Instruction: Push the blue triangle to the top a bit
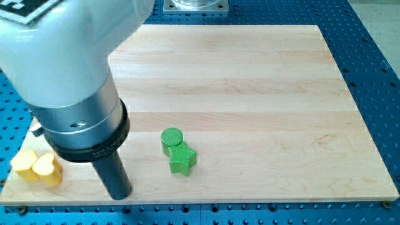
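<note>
No blue triangle shows in the camera view; the big arm body (69,69) covers the board's left part and could hide it. My tip (119,196) rests near the board's bottom edge, left of centre. It stands apart from all visible blocks, between the yellow blocks on its left and the green ones on its right.
A green cylinder (172,139) touches a green star (182,160) just below it, right of my tip. Two yellow blocks sit together at the bottom left corner, one (24,164) beside a heart-like one (49,170). The wooden board (262,94) lies on a blue perforated table (375,44).
</note>
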`<act>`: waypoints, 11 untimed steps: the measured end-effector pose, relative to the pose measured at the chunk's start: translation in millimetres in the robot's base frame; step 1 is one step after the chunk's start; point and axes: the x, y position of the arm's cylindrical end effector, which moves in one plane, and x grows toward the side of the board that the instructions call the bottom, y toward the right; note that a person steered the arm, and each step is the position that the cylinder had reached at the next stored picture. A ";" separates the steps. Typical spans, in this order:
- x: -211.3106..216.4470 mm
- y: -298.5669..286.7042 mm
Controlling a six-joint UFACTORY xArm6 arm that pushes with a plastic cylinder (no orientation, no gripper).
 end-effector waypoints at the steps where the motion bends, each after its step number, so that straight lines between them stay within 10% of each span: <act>1: -41.4 -28.0; 8: -249.2 -79.0; 10: -195.5 -122.0; 11: -235.2 -127.7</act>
